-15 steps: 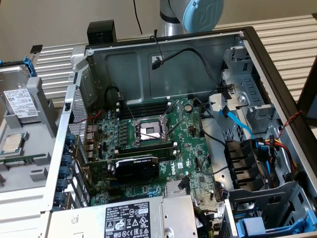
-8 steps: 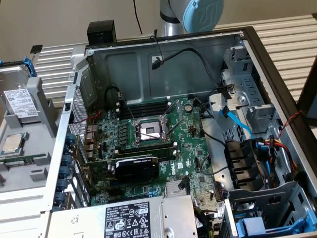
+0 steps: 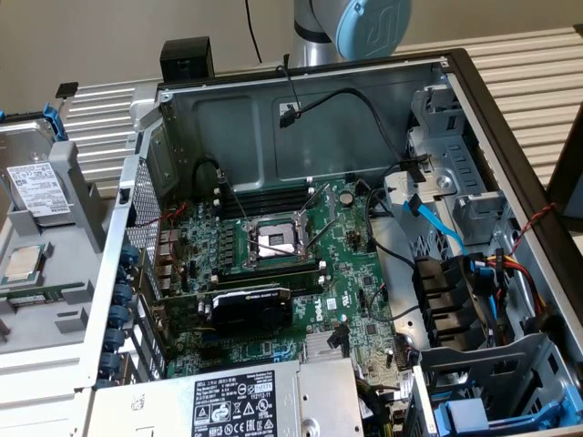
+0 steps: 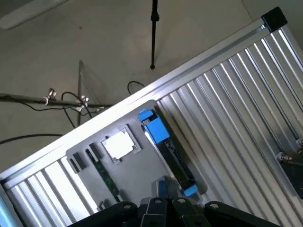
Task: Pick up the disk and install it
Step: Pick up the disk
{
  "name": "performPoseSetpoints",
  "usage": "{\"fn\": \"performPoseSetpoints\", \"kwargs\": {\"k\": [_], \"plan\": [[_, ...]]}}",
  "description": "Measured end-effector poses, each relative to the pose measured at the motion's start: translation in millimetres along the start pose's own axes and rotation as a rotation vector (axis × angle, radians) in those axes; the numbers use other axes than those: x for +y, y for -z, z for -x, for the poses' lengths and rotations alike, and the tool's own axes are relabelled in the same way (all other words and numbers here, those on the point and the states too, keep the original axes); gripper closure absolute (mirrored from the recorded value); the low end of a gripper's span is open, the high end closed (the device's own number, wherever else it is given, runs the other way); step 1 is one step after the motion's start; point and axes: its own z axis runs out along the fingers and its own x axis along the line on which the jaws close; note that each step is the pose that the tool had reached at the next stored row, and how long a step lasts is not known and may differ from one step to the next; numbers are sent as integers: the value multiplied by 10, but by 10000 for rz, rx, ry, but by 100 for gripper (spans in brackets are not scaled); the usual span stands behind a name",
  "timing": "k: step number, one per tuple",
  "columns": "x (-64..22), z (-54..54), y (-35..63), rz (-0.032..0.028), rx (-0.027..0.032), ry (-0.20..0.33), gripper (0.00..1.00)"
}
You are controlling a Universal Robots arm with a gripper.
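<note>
At the exterior view's left, outside the computer case, a grey tray (image 3: 55,320) sits on the ribbed metal surface (image 3: 102,116). The disk (image 3: 41,182) stands on edge at the back of this tray, its white label facing out and its blue frame showing along the top. Just in front of it in the tray lie a small square chip (image 3: 23,264) and a green memory stick (image 3: 41,293).

Next comes the open computer case (image 3: 273,100), with the green main board (image 3: 346,273) on its floor, an empty chip socket (image 3: 278,241) in the middle and a black card (image 3: 250,305) nearer the camera. A grey power box (image 3: 246,401) with a warning label lies at the near edge. The robot arm (image 3: 360,27) rises behind the case's back wall. Toward the exterior view's right are blue cables (image 3: 437,223) and metal drive bays (image 3: 483,401).

In the wrist view, the claw (image 4: 160,194) has its tips together with nothing between them. It hangs over the tray (image 4: 137,182), close to one end of the disk (image 4: 177,163).
</note>
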Motion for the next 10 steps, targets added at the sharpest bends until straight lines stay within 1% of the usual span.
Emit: {"fn": "performPoseSetpoints", "kwargs": {"k": [6,10], "plan": [[0,0,-5,6,-5,1094,89],[0,0,-11,-7,-18,1815,89]]}}
